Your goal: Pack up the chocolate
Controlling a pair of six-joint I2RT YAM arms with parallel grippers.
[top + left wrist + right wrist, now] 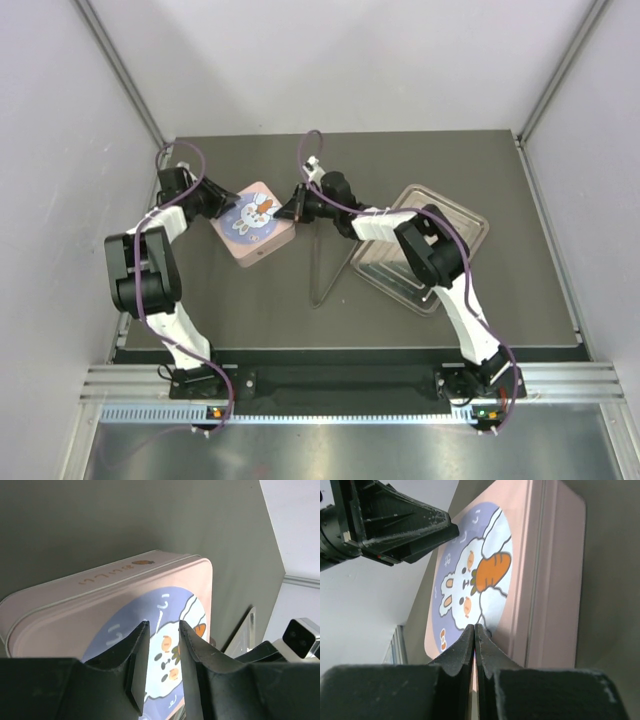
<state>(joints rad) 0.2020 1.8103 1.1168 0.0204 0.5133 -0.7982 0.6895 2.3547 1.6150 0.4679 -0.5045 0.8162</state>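
Note:
A pink tin (253,225) with a rabbit-and-carrot lid sits closed on the dark table. It also shows in the left wrist view (100,595) and the right wrist view (520,580). My left gripper (222,204) is at the tin's left side, its jaws a little apart over the lid (163,625) with nothing between them. My right gripper (295,205) is at the tin's right side, shut and empty, its tips (474,626) just above the lid's edge. No chocolate pieces show in any view.
A clear plastic tray (425,250) lies to the right of the tin under the right arm. Metal tongs (330,270) lie on the table between tin and tray. Enclosure walls stand on three sides.

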